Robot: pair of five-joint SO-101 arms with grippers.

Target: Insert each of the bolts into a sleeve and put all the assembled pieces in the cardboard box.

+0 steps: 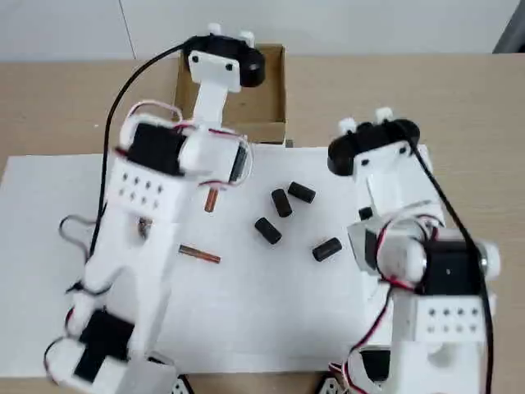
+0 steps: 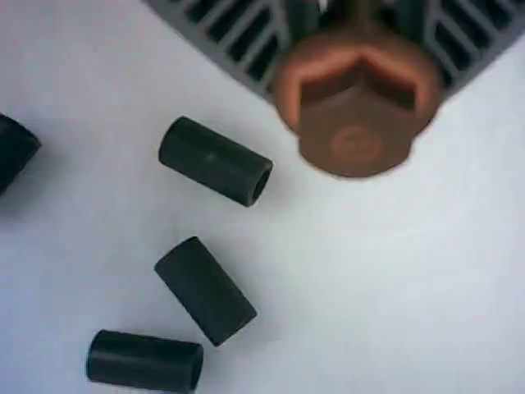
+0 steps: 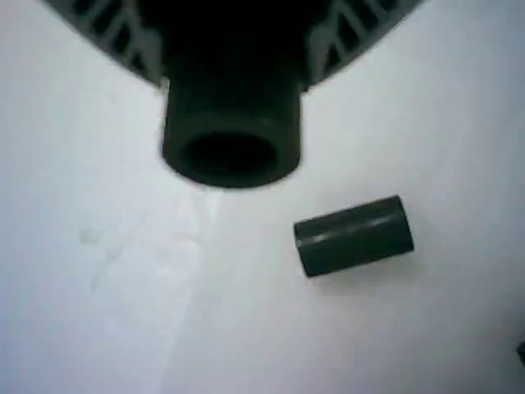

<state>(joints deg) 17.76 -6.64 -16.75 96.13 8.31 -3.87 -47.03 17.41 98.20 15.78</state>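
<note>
Your table (image 1: 49,98) is tan wood, with a pale surface (image 1: 344,20) beyond its far edge. A white sheet (image 1: 271,328) covers most of the table's near part.

Your left arm (image 1: 139,246) stands at the near left and extends far, so that its far end hangs over the box. Your right arm (image 1: 435,312) stands at the near right. The box (image 1: 279,82) is open-topped brown cardboard and sits at the sheet's far edge.

Your left claw (image 2: 354,33) pinches a bolt (image 2: 357,111). It is copper-coloured, and its hexagonal head on a round flange faces the wrist camera. You hold it above the sheet, near the loose sleeves.

Your right claw (image 3: 234,41) pinches a held sleeve (image 3: 231,135). It is a short black tube, and its open bore faces the wrist camera above the sheet.

Four more black tubes lie on their sides mid-sheet. The far sleeve (image 1: 302,193) and the middle sleeve (image 1: 281,202) lie just beside each other. The near sleeve (image 1: 267,231) is a little nearer, and the right sleeve (image 1: 326,249) lies apart, closest to your right arm.

A second bolt (image 1: 199,255), thin and copper, lies flat on the sheet left of the sleeves, beside your left arm. A copper stub (image 1: 212,199) shows at that arm's edge, farther off. From above you cannot tell whether it is the pinched bolt.
</note>
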